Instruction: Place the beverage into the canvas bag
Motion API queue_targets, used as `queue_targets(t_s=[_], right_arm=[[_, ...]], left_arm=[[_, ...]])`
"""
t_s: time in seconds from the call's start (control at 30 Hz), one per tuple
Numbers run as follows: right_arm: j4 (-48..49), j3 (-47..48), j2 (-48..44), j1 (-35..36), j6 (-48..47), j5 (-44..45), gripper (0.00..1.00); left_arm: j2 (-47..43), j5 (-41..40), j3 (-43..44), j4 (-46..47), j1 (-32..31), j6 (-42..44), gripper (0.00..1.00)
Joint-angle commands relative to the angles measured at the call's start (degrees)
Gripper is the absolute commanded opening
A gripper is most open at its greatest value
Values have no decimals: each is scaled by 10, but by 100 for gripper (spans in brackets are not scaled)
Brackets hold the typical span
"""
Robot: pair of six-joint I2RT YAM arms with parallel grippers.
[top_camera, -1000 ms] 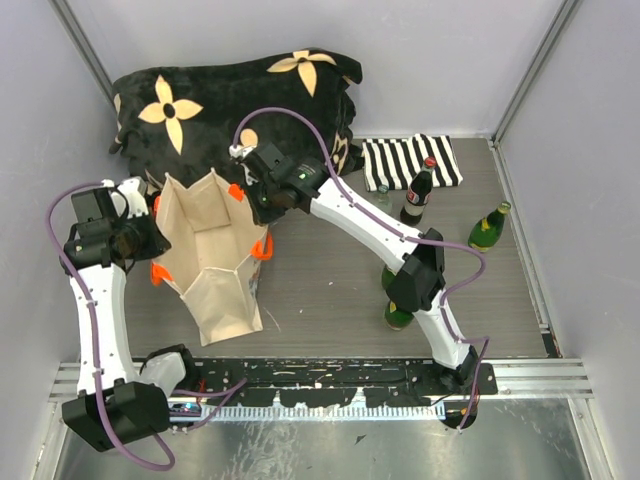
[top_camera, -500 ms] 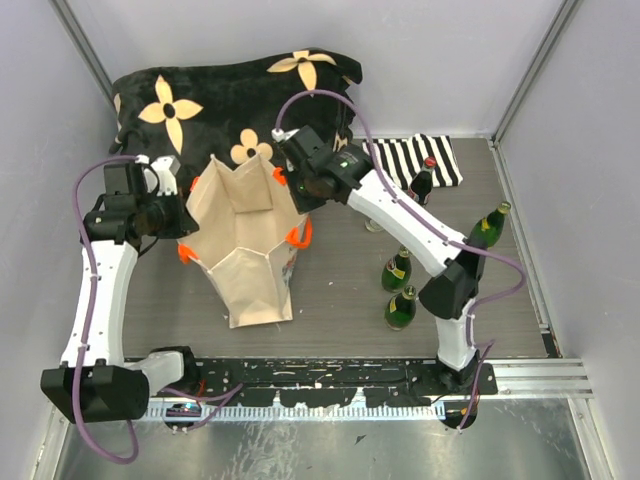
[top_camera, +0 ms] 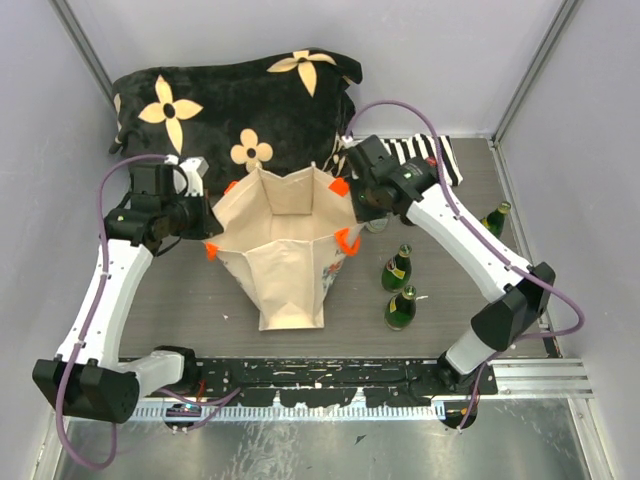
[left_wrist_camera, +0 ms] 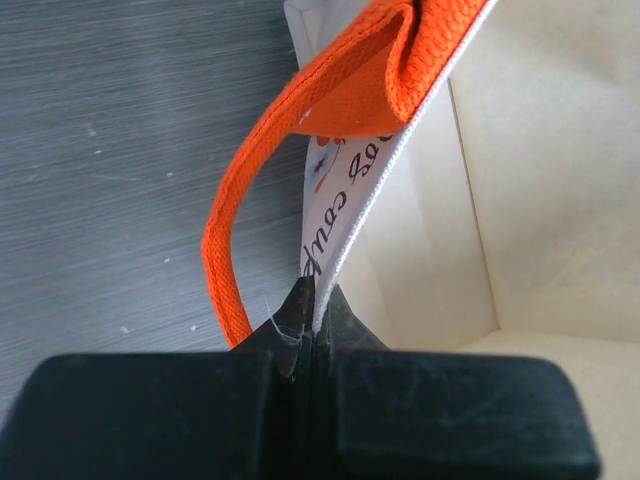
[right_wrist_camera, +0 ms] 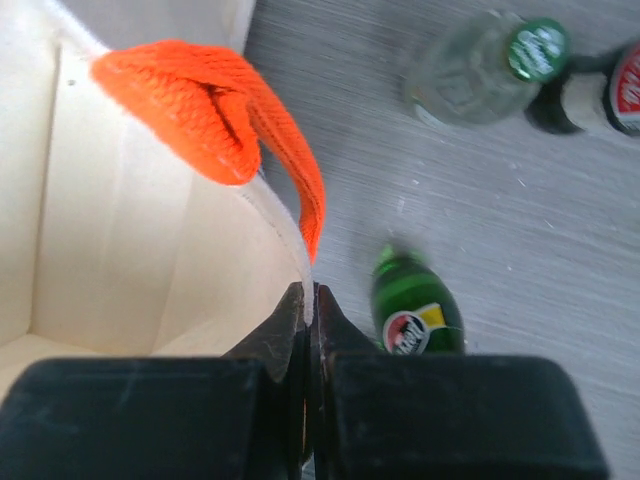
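The beige orange-handled canvas bag (top_camera: 288, 290) is held open, only cloth seen inside, its opposite rims pinched by the left end effector (left_wrist_camera: 313, 303) and right end effector (right_wrist_camera: 309, 298).

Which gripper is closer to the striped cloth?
Right. The right gripper pinches the bag rim close by the cloth; the left gripper pinches the opposite rim, across the bag.

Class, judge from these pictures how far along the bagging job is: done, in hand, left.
Done: the canvas bag stands open, the left pincer and right pincer each shut on its rim at opposite sides. In hand: holding it spread. Left: no bottle shows inside; the green bottles stand on the table beside it.
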Motion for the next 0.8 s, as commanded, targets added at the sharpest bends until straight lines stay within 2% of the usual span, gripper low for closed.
queue_targets(t_s=[0.0,0.27,0.43,0.7,0.73,0.77], right_arm=[[27,-39,-55,-49,-27,24,1],[67,-101,-74,-73,-37,13,1],[62,-99,-80,-73,-35,-7,1],[65,-135,-98,-74,-36,-6,1],[71,-142,-98,-74,-34,-9,1],[76,-149,-99,-74,-30,-12,5]], left_arm=[[3,-17,-9,53,-27,-38,0],[9,-54,-42,109,-84,-83,0],[8,-55,-62,108,-116,-105,0],[2,-48,-96,118,-125,-123,0],[1,-48,-101,121,-126,-123,1],[2,-46,-105,124,-126,-124,6]])
